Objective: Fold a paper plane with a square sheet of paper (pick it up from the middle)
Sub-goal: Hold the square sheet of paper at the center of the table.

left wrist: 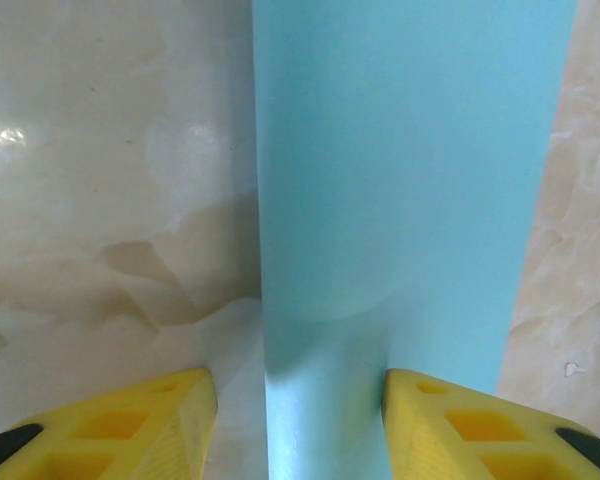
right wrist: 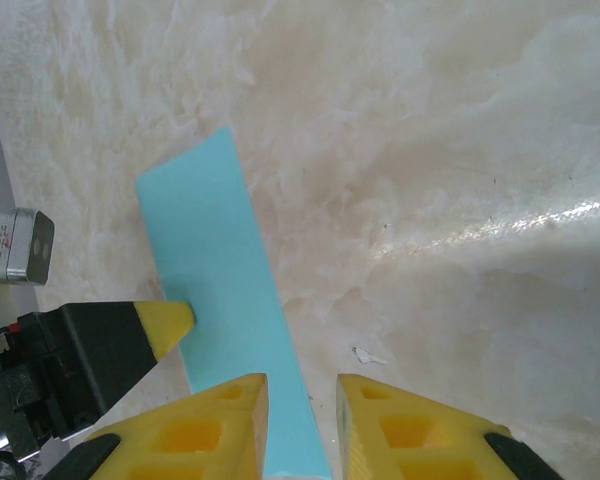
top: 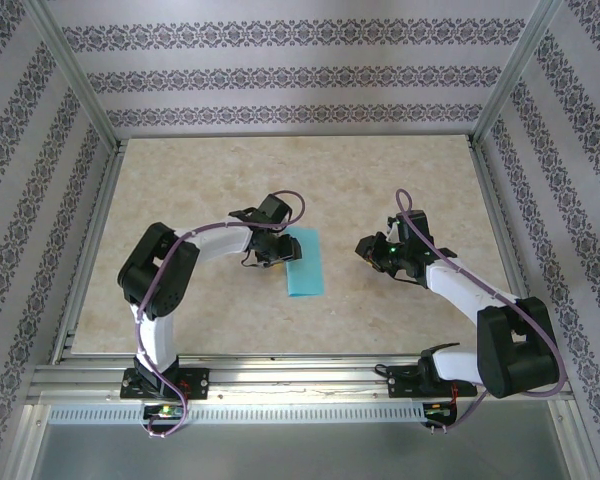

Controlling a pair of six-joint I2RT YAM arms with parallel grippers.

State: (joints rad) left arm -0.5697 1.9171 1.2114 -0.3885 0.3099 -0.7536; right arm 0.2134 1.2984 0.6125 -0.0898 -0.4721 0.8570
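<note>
The square sheet of paper (top: 305, 265) lies flat on the table as a long turquoise rectangle. My left gripper (top: 272, 247) sits low at its left long edge. In the left wrist view the paper (left wrist: 410, 180) runs up between the yellow fingers of the left gripper (left wrist: 298, 385). Its jaws stand apart, one finger over bare table and the other over the paper. My right gripper (top: 366, 248) hovers to the right of the sheet, apart from it. In the right wrist view the right gripper (right wrist: 302, 390) is narrowly open with nothing held, and the paper (right wrist: 215, 240) lies beyond it.
The marble-look table (top: 210, 190) is boxed in by aluminium rails and patterned walls. A tiny white scrap (right wrist: 368, 355) lies right of the paper. One left-gripper fingertip (right wrist: 165, 322) rests at the sheet's left long edge in the right wrist view.
</note>
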